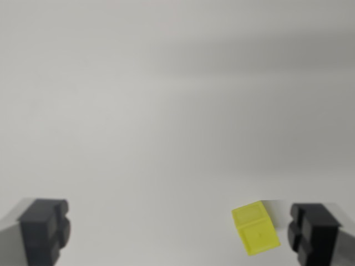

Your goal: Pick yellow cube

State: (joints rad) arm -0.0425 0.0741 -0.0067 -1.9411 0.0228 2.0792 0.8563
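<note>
The yellow cube (255, 228) lies on a plain white surface at the wrist view's lower right, turned at an angle. My gripper (177, 230) is open, its two dark fingers at the bottom corners of the picture. The cube sits between them, close to the inner side of the right finger (315, 230) and far from the left finger (45, 230). No contact with the cube shows. The picture is somewhat blurred.
The white surface (166, 111) fills the whole view, with faint grey shadow bands across its upper part.
</note>
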